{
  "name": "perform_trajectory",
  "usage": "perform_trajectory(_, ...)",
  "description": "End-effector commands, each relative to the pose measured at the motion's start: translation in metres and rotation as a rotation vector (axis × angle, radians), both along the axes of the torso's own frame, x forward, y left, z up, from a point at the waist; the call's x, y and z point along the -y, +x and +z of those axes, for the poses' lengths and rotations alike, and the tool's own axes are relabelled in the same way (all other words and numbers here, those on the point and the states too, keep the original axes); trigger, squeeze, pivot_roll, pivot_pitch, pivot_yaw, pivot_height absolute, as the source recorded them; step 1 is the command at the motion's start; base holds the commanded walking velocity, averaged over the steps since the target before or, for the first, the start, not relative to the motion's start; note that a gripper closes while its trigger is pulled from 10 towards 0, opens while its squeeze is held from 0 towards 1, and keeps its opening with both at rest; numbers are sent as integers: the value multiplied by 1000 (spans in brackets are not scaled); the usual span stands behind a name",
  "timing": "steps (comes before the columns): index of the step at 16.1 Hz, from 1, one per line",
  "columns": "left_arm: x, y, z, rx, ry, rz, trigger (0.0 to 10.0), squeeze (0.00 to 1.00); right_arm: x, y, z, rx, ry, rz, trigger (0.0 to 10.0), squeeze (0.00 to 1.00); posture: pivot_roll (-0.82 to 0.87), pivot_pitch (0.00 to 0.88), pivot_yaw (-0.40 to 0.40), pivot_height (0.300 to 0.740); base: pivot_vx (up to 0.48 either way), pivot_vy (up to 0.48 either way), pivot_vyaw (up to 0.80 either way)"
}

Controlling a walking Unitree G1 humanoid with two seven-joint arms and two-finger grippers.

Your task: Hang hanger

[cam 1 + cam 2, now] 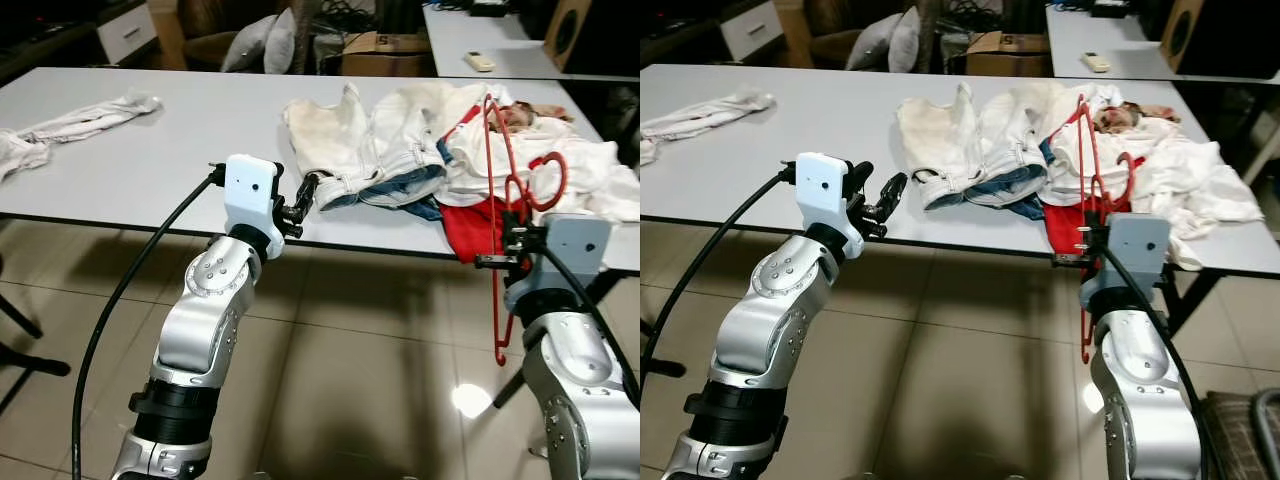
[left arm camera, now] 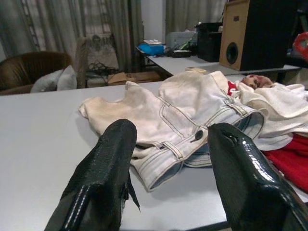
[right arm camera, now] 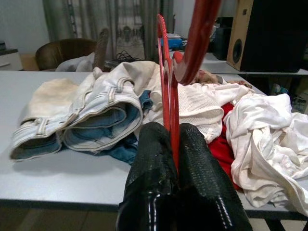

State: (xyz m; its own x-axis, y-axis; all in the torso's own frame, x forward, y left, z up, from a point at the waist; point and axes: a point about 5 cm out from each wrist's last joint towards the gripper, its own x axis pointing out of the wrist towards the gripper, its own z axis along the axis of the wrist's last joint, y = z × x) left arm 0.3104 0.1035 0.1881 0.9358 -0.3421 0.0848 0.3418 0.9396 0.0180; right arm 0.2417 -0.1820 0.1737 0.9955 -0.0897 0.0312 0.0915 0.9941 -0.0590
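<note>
Red hanger (image 1: pixel 505 190) between right fingers (image 3: pixel 154 163), table edge (image 1: pixel 380 247).

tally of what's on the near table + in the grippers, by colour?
Red: 2, red hanger in the right gripper, red garment
White/cream: 3, cream shorts, white clothes heap, white cloth on the table's left
Blue: 1, denim piece
Total: 6
Left gripper open.

The hanger (image 1: pixel 503 190) is red. The desk (image 1: pixel 150 150) is plain white; on it lie cream shorts (image 1: pixel 335 140) with blue denim lining, white garments (image 1: pixel 590 170) and red cloth (image 1: pixel 470 225). Pincer fingers (image 2: pixel 103 178) are glossy black.
</note>
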Motion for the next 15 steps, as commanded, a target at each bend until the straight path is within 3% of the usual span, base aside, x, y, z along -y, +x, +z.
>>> perform_trajectory(1,-3,-3,-1,-11,-22,3,10000,0,-2,-2,2,-2,11,3,10000,0,-81,26,36,740,0,0,-800)
perform_trajectory(2,1,-6,-3,-34,-51,-35,10000,0,-1,-2,1,-14,17,-3,10000,0,-83,25,35,740,0,0,-800)
perform_trajectory(5,2,-7,-6,-44,-9,-49,10000,0,2,-1,1,-20,-18,-11,10000,0,-82,24,31,740,0,0,-800)
perform_trajectory(9,-4,-5,-5,-54,-48,10,10000,0,2,-2,-4,-60,-41,-11,10000,0,-81,20,31,740,0,0,-800)
perform_trajectory(10,-6,-3,-2,-18,-54,7,10000,0,0,-3,-6,-64,-10,-3,10000,0,-82,9,30,740,0,0,0)
perform_trajectory(12,-7,-2,0,19,-37,18,10000,0,3,-3,-3,-23,-43,-54,10000,0,-84,3,27,740,0,0,0)
perform_trajectory(15,-7,-2,2,38,-51,10,10000,0,3,-1,-4,-40,-58,-35,10000,0,-86,0,22,740,0,0,-800)
